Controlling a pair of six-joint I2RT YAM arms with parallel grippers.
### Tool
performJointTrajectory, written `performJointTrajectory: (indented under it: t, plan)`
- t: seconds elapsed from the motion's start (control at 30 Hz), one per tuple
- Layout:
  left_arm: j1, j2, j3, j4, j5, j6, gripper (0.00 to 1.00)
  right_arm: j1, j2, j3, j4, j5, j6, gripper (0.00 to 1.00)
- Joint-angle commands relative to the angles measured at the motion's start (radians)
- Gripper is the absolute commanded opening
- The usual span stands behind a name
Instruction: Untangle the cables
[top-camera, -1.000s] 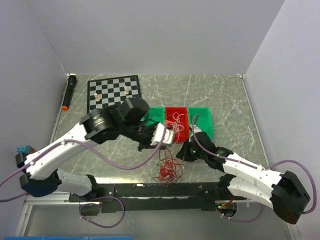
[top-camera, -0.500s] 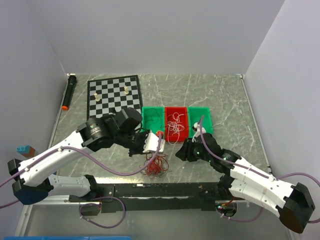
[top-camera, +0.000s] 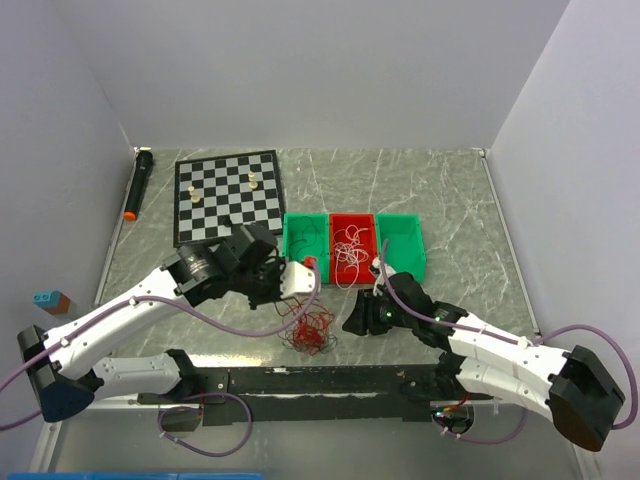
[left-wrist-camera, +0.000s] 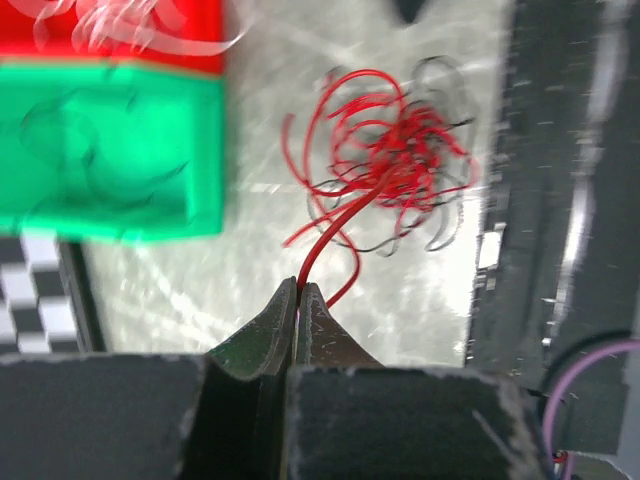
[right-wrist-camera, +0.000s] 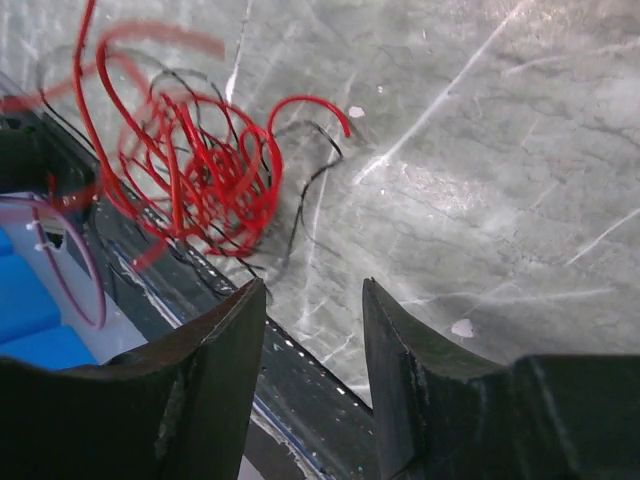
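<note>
L fingers pinch a red wire off the tangle, R fingers apart, empty beside it; few strands binned, most knotted.

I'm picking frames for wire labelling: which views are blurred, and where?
Left wrist: the green bin and the red wire tangle are blurred; only the left claw tips are crisp. Right wrist: red loops at the upper left streak, while the marble table is sharp. Top external: sharp throughout, evenly lit, no glare.

place: robot lab cell | evidence: white enclosure walls, marbled table
</note>
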Motion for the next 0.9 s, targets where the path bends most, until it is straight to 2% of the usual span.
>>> performJointTrajectory:
  t: [0.0,0.17,0.43,0.67,0.87]
  plan:
    - [0.065,-0.059,0.001,0.068,-0.045,-0.021,0.01,0.011,-0.003,0.008,0.078,-0.021,-0.008,0.5]
    - [0.066,-0.046,0.038,0.056,-0.022,-0.053,0.01,0.025,-0.032,0.005,0.162,-0.087,-0.043,0.51]
    - [0.069,-0.073,-0.06,0.077,-0.074,-0.082,0.01,0.098,0.018,0.001,0.288,-0.175,-0.087,0.54]
    - [0.097,-0.087,-0.1,0.087,-0.077,-0.096,0.01,0.195,0.179,0.069,0.286,-0.111,-0.138,0.51]
    - [0.1,-0.081,-0.08,0.071,-0.045,-0.11,0.01,0.223,0.239,0.094,0.331,-0.015,-0.123,0.45]
